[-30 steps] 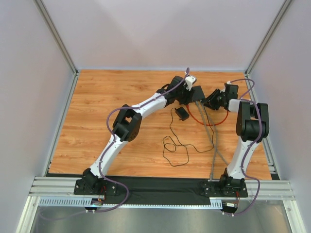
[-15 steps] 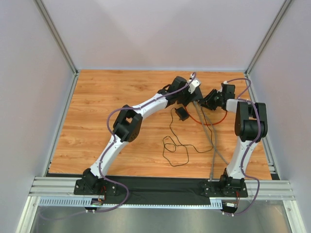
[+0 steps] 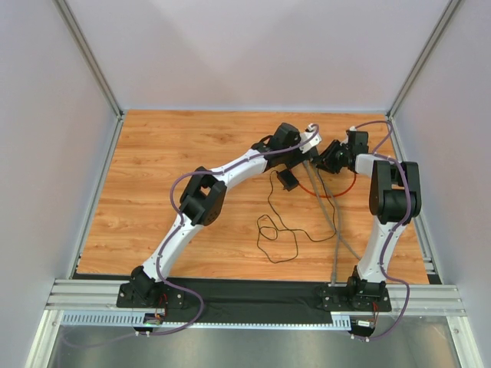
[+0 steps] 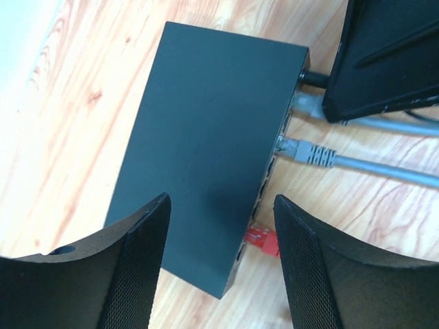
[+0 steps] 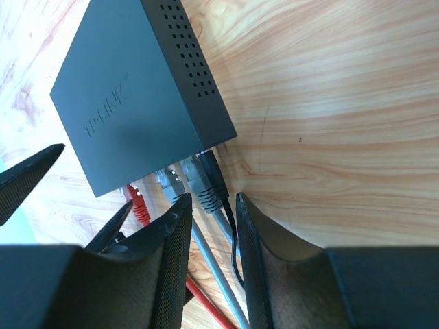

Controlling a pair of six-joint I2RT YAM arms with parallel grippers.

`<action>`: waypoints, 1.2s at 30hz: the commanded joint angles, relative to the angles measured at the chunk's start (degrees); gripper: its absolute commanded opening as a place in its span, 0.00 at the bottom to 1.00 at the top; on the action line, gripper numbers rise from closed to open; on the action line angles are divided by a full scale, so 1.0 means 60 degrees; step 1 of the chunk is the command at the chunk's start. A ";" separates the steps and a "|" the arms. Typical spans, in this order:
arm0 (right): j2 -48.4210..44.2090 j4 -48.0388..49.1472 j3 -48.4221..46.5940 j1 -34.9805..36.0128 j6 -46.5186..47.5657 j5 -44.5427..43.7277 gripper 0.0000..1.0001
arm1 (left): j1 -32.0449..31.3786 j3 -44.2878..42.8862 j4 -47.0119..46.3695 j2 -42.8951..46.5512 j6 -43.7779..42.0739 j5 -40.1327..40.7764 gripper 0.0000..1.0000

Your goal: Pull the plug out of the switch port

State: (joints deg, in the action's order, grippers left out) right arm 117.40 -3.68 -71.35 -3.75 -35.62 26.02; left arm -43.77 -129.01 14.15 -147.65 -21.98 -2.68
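Note:
The flat black switch [image 4: 206, 144] [image 5: 130, 89] lies on the wooden table, its port row facing my right gripper. Two grey plugs [image 4: 302, 149] [image 5: 204, 186], a red plug [image 4: 263, 240] [image 5: 137, 202] and a black power plug [image 5: 214, 171] sit in its sockets. My left gripper [image 4: 219, 267] [image 3: 305, 153] hangs open above the switch's near corner, one finger on each side of it and the red plug. My right gripper [image 5: 212, 202] [image 3: 327, 159] is open narrowly over the outer grey plug, with the black power cord beside it between the fingers.
A small black adapter [image 3: 288, 180] with a thin looping black cord [image 3: 278, 230] lies just in front of the switch. Grey cables [image 3: 335, 222] run toward the right arm's base. A red cable [image 3: 341, 193] loops to the right. Walls enclose the table.
My left gripper has turned above the switch and opened wider. The right gripper has shifted slightly left, its fingers keeping the same narrow gap.

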 commanded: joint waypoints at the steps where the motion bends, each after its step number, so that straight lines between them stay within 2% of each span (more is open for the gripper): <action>1: -0.0305 -0.0309 -0.0193 0.0053 0.0311 -0.0382 0.35 | -0.0088 -0.0470 0.0028 -0.0102 -0.1038 0.0417 0.70; 5: -0.0348 -0.0105 -0.0149 0.0053 0.0311 -0.0309 0.35 | -0.0088 0.0009 -0.0336 0.0217 -0.0630 0.0856 0.66; 8: -0.0422 -0.0147 -0.0193 0.0053 0.0428 -0.0410 0.36 | -0.0088 0.0611 -0.0893 0.0584 -0.0454 0.0316 0.67; 13: -0.0350 -0.0455 -0.0601 0.0053 0.0662 -0.0981 0.41 | -0.0088 0.0657 -0.0835 0.0688 -0.0146 0.0256 0.67; 18: -0.0071 -0.0719 -0.1057 0.0053 0.0706 -0.1100 0.42 | -0.0073 0.1636 -0.1697 0.1302 0.0409 0.0417 0.67; 20: 0.0032 -0.0763 -0.1174 0.0039 0.0706 -0.1143 0.43 | -0.0074 0.2046 -0.2137 0.1624 0.0615 0.0869 0.68; 23: 0.0105 -0.0719 -0.1306 0.0053 0.0706 -0.1173 0.45 | -0.0015 0.2122 -0.2125 0.1917 0.1171 0.1061 0.69; 27: 0.0150 -0.0996 -0.1627 0.0068 0.0721 -0.1348 0.45 | 0.0277 0.2370 -0.2051 0.2357 0.2576 0.1207 0.69; 30: -0.0448 -0.1261 -0.1308 0.0287 0.1172 -0.2093 0.45 | 0.0600 0.3072 -0.2153 0.2928 0.3938 0.1778 0.68; 34: -0.1226 -0.1685 -0.1146 0.0975 0.1994 -0.2740 0.46 | 0.1185 0.4652 -0.2769 0.4054 0.5577 0.2115 0.67; 36: -0.1664 -0.1788 -0.0956 0.1444 0.2258 -0.3031 0.48 | 0.1493 0.4831 -0.2550 0.4320 0.5947 0.2335 0.66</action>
State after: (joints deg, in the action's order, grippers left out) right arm 114.59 -13.15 -77.60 0.56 -27.29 11.99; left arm -37.69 -101.73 1.34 -126.43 4.40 7.88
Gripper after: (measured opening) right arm 0.469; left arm 0.671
